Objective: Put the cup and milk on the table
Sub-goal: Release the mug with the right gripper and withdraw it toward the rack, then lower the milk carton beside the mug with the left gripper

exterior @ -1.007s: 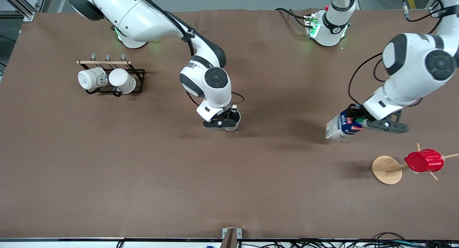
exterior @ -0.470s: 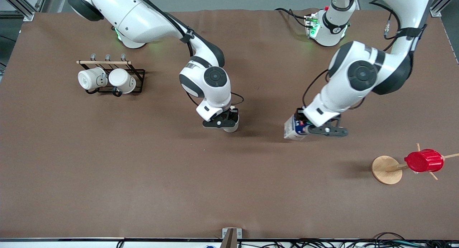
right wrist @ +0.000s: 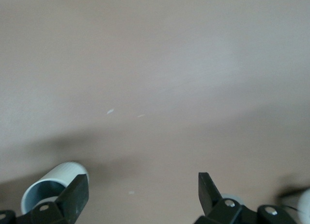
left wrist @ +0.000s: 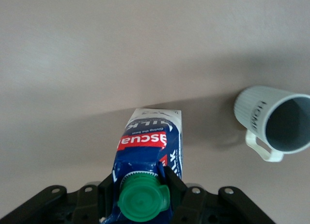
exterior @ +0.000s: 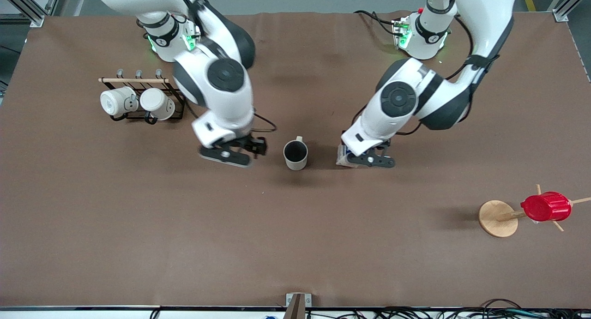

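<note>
Front view: I had the cup [exterior: 295, 154] standing upright on the table [exterior: 295, 245], free of the right claw [exterior: 233, 152], which hung spread wide beside it toward the right arm's end.
Left wrist view: My left claw [left wrist: 140, 197] gripped the milk [left wrist: 147, 173] by its gable, carrying it near the cup [left wrist: 272, 121].
Right wrist view: Right claw [right wrist: 140, 195] spread, holding nothing.
</note>
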Tool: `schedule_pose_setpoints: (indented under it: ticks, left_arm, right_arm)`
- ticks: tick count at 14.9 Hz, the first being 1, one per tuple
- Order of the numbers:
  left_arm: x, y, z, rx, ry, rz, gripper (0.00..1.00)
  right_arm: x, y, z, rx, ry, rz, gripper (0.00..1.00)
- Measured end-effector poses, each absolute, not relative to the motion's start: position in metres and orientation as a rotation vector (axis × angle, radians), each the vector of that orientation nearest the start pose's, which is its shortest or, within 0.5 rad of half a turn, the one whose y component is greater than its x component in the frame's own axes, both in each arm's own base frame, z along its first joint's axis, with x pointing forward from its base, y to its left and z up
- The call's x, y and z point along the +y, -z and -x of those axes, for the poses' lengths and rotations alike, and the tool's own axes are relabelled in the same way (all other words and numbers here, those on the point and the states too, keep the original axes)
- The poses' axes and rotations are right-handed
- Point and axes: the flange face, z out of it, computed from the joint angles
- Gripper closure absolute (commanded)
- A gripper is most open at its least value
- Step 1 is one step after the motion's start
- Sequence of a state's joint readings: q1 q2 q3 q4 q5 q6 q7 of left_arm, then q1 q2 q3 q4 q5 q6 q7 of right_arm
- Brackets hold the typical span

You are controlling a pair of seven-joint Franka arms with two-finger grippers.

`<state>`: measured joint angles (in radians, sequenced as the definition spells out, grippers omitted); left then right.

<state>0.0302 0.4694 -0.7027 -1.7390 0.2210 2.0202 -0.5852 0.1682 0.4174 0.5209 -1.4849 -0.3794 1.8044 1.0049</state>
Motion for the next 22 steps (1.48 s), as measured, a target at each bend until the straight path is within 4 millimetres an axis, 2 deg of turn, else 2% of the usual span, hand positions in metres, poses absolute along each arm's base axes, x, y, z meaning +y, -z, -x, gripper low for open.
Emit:
schedule_pose_setpoints:
  ticks: [3, 4, 7, 9, 10, 15, 17, 20, 22]
  left_arm:
    - [-0.377, -0.351, -0.533, 0.268, -0.2, 3.196, 0.95]
    - [-0.381, -0.352, -0.532, 0.282, -0.192, 3.195, 0.95]
    - [-0.391, -0.348, -0.527, 0.294, -0.177, 3.172, 0.95]
    - [-0.397, -0.342, -0.526, 0.264, -0.17, 3.161, 0.96]
    - [-0.4, -0.339, -0.527, 0.232, -0.165, 3.16, 0.96]
    - [-0.419, -0.339, -0.528, 0.15, -0.117, 3.154, 0.96]
    - [-0.426, -0.339, -0.525, 0.163, -0.113, 3.15, 0.95]
    - [-0.434, -0.339, -0.521, 0.179, -0.106, 3.147, 0.91]
    - [-0.436, -0.338, -0.52, 0.186, -0.093, 3.137, 0.8]
  right_arm:
    - [0.283, -0.523, -0.578, 0.494, 0.163, 3.216, 0.0]
    - [0.25, -0.538, -0.586, 0.509, 0.154, 3.204, 0.0]
    - [0.134, -0.576, -0.604, 0.537, 0.162, 3.193, 0.0]
    - [0.077, -0.597, -0.602, 0.493, 0.166, 3.212, 0.0]
    - [0.057, -0.606, -0.598, 0.469, 0.164, 3.214, 0.0]
    - [-0.011, -0.641, -0.563, 0.398, 0.043, 3.152, 0.0]
    - [-0.019, -0.644, -0.557, 0.404, 0.021, 3.147, 0.0]
    - [-0.019, -0.639, -0.557, 0.361, 0.001, 3.151, 0.0]
    - [-0.023, -0.638, -0.557, 0.288, -0.007, 3.159, 0.0]
